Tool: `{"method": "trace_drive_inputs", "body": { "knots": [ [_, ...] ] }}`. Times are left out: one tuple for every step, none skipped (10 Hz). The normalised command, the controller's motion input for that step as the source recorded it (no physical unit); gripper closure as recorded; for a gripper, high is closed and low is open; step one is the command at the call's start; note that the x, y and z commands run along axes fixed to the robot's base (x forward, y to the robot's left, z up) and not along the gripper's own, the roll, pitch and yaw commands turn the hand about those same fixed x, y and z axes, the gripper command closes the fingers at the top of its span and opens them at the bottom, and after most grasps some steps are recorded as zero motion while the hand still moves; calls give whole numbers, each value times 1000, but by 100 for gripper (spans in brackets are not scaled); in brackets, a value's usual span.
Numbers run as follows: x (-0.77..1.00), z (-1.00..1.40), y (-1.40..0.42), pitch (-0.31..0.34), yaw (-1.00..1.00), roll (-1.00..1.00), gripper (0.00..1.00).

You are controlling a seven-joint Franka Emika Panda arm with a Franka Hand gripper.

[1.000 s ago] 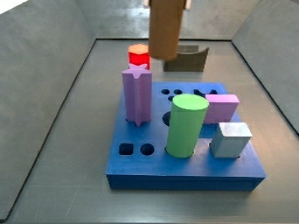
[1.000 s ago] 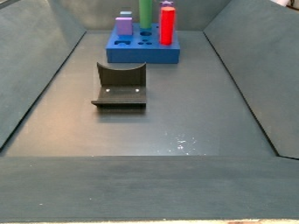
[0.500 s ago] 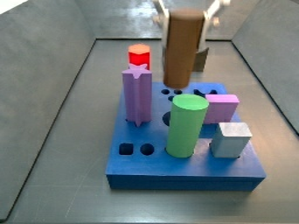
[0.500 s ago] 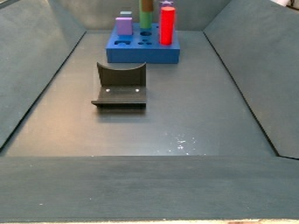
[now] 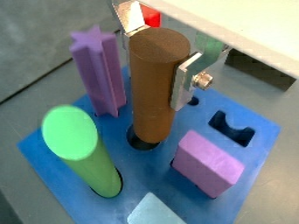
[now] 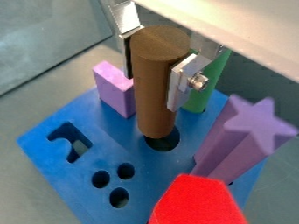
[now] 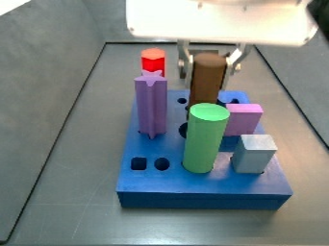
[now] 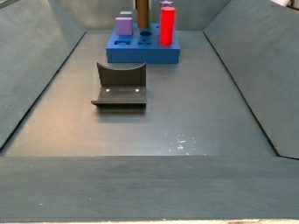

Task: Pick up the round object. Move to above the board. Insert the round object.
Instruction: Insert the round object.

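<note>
The round object (image 5: 156,92), a plain brown cylinder, stands upright between my gripper's silver fingers (image 5: 187,79). My gripper (image 5: 158,52) is shut on its upper part, as both wrist views show (image 6: 156,52). The peg's lower end hovers just above a round hole in the blue board (image 5: 260,144), with a dark ring showing around its base (image 6: 159,140). In a side view the gripper (image 7: 209,67) hangs over the board's far half (image 7: 193,187) with the peg (image 7: 206,82) below it. In a side view the peg (image 8: 142,10) hangs above the distant board (image 8: 140,54).
The board also holds a thick green cylinder (image 7: 205,139), a purple star peg (image 7: 150,104), a red hexagonal peg (image 7: 153,62), a pink block (image 7: 244,117) and a pale grey block (image 7: 255,152). A dark arch-shaped block (image 8: 121,85) lies on the floor mid-bin. Grey walls surround the bin.
My gripper has come down and towards the board with the round object. The peg was high above the far edge; its lower end is now just above the round hole.
</note>
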Motion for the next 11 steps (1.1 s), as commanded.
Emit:
{"method": "trace_drive_inputs", "body": {
  "knots": [
    [0,-369,-49,-86,-23,86,100],
    [-29,-297,-57,-94,-29,200,100],
    [-49,-291,-106,-89,-34,237,100],
    [-34,-246,-60,-63,-40,226,100],
    [-37,-237,-54,-37,-63,209,100],
    [-14,-260,-60,0,-83,166,100],
    [-129,-189,0,-6,-131,291,100],
    [-177,-160,0,-23,-126,357,100],
    [-186,-123,0,-43,-123,394,100],
    [-146,-197,0,-20,-134,326,100],
    [-49,-363,-20,0,-129,137,100]
  ]
}}
